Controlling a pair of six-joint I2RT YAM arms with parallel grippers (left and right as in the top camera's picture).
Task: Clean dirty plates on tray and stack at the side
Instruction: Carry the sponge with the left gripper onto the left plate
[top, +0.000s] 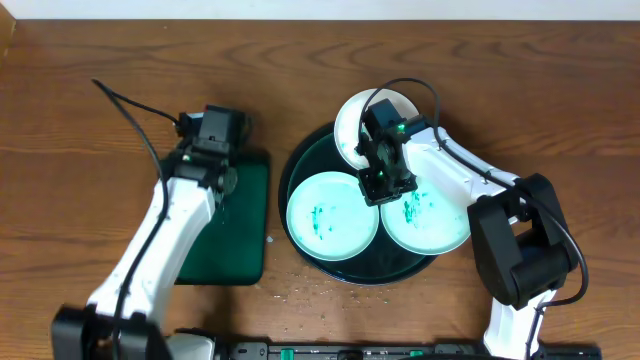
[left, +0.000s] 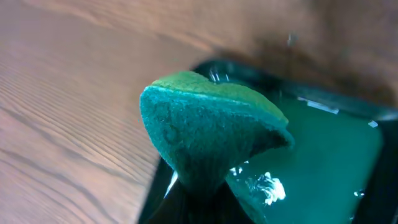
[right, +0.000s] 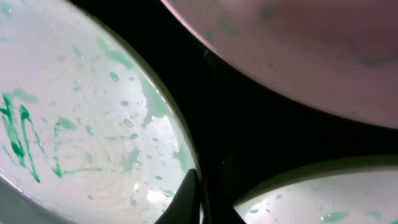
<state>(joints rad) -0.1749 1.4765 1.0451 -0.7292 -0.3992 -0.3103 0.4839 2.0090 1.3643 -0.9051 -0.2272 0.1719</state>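
Three white plates smeared with teal sit on the round dark tray (top: 300, 165): one at the back (top: 350, 120), one at front left (top: 325, 215), one at front right (top: 435, 220). My right gripper (top: 385, 183) is low between them, its fingers (right: 202, 199) closed thinly across the right rim of the front-left plate (right: 74, 124). The other two plates show at the top (right: 298, 56) and lower right (right: 323, 199) of the right wrist view. My left gripper (top: 222, 180) is shut on a green sponge (left: 205, 124), which it holds over the rectangular tray.
The smaller rectangular dark green tray (top: 240, 230) lies left of the round tray and holds a film of water (left: 323, 155). Small crumbs or droplets (top: 300, 290) speckle the wooden table in front of the round tray.
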